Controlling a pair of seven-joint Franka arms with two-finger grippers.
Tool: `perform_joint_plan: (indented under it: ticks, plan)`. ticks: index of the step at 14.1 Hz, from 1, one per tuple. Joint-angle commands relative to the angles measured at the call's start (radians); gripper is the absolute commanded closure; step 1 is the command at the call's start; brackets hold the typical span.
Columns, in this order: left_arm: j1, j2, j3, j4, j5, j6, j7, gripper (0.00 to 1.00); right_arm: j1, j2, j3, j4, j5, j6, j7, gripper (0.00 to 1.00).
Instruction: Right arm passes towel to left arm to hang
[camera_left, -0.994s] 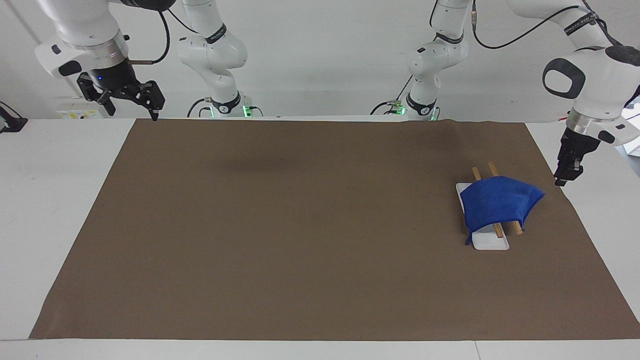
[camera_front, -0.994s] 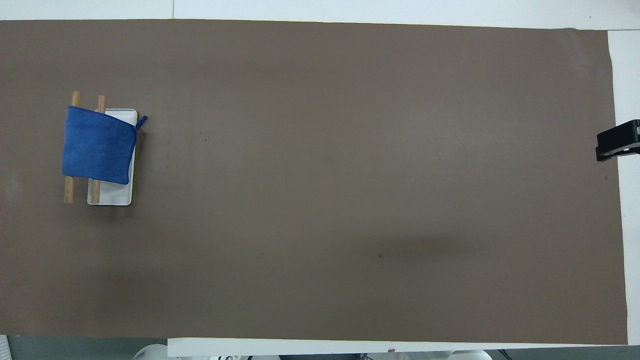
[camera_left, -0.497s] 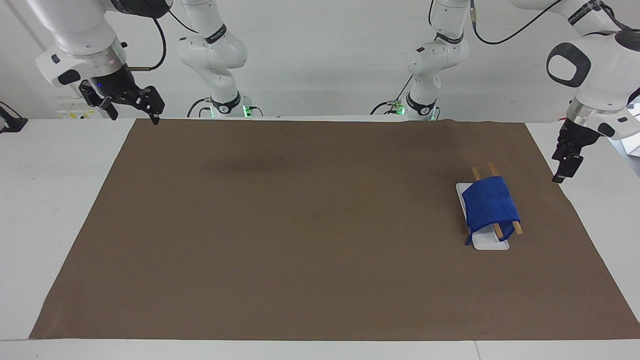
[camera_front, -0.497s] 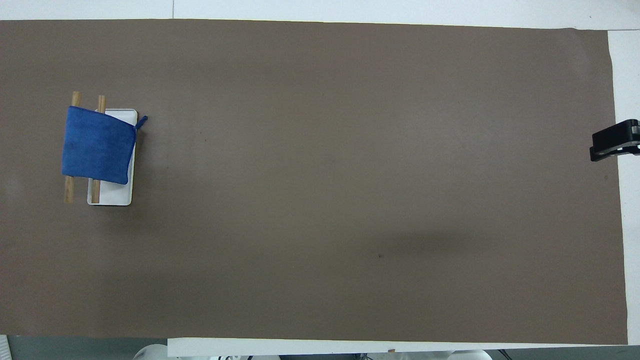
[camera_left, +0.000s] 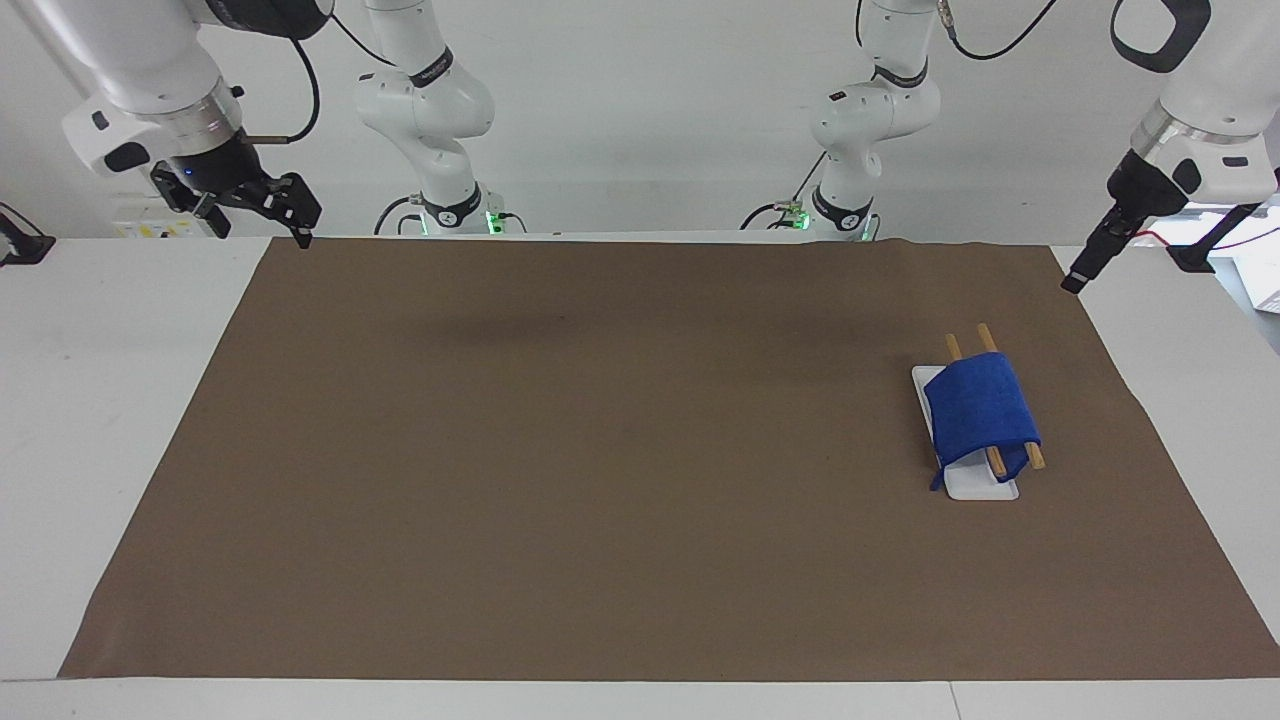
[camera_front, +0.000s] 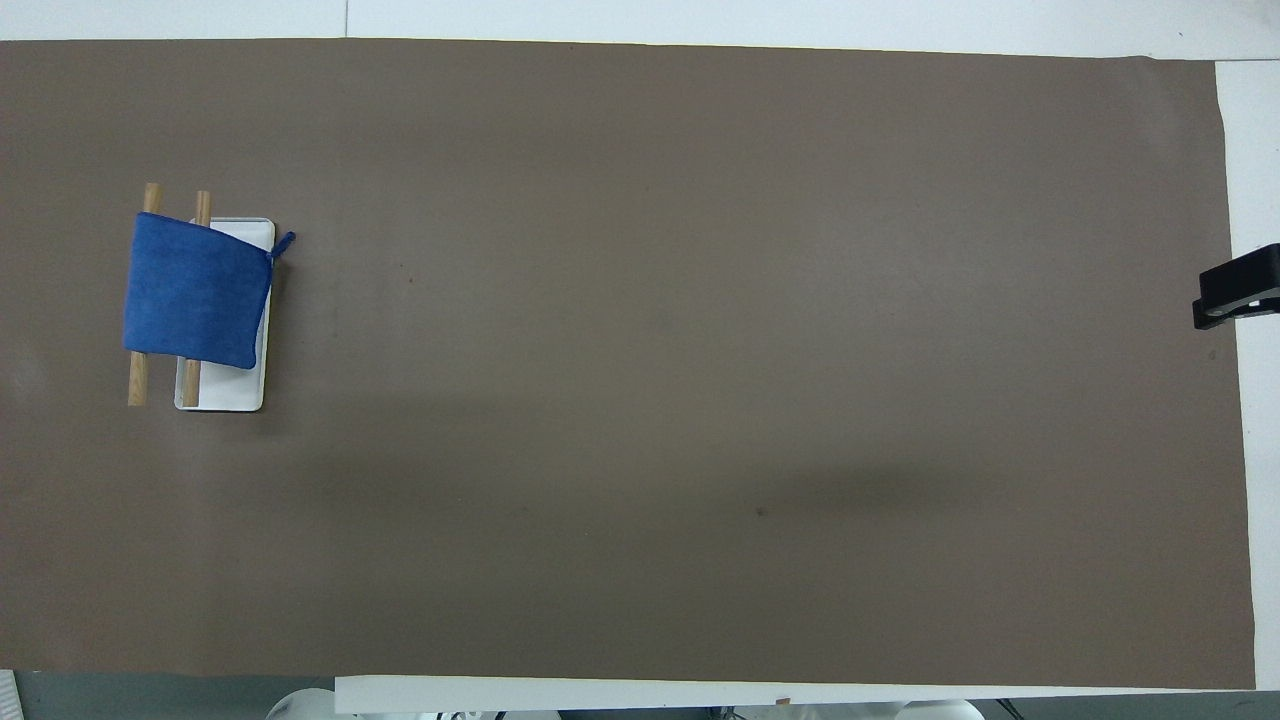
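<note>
Right gripper (camera_left: 262, 212) sits at the upper left of the facing frame, raised over the corner of the brown mat (camera_left: 620, 450), fingers spread apart with nothing between them; a small blue light shows at its wrist. In the overhead frame the same gripper (camera_front: 1238, 295) enters only as a black block at the right edge, at mid-height, over the mat's border with the white table (camera_front: 1258, 150). Left gripper (camera_left: 1085, 262) hangs at the upper right of the facing frame, over the mat's edge, pointing down and toward frame left; whether its fingers are apart or together cannot be told, and nothing hangs from it. It does not appear in the overhead frame. Towel (camera_left: 980, 410) lies right of centre in the facing frame, draped across two wooden rods (camera_left: 984, 334) of a rack with a white base (camera_left: 985, 489), well apart from both grippers. Cloth covers the middle of both rods; rod ends stick out above and below it in the frame. One side of the cloth hangs down over the base, toward frame left. In the overhead frame the towel (camera_front: 195, 290) is at the left, above mid-height, on the rods (camera_front: 137, 380), with the white base (camera_front: 225, 390) showing at its lower right and a small blue loop at its upper right corner.
</note>
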Motion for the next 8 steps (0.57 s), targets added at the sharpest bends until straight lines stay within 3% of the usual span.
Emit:
perform_joint_plan:
  ticks: [1,5,6,8]
  plan:
    - [-0.001,0.011,-0.006,0.06,-0.005,-0.096,0.275,0.0,-0.018,-0.013,0.002,-0.018,0.017,-0.005,-0.025,0.0]
    - [-0.028,0.03,-0.019,0.065,-0.005,-0.108,0.333,0.0,-0.007,-0.013,0.004,-0.018,0.017,-0.005,-0.025,0.0]
    - [-0.048,0.07,-0.019,0.083,-0.005,-0.119,0.333,0.0,-0.007,-0.013,0.004,-0.018,0.017,-0.005,-0.025,0.0]
    - [-0.079,0.186,-0.019,0.224,-0.011,-0.184,0.333,0.0,-0.009,-0.013,0.004,-0.018,0.017,-0.005,-0.025,0.0]
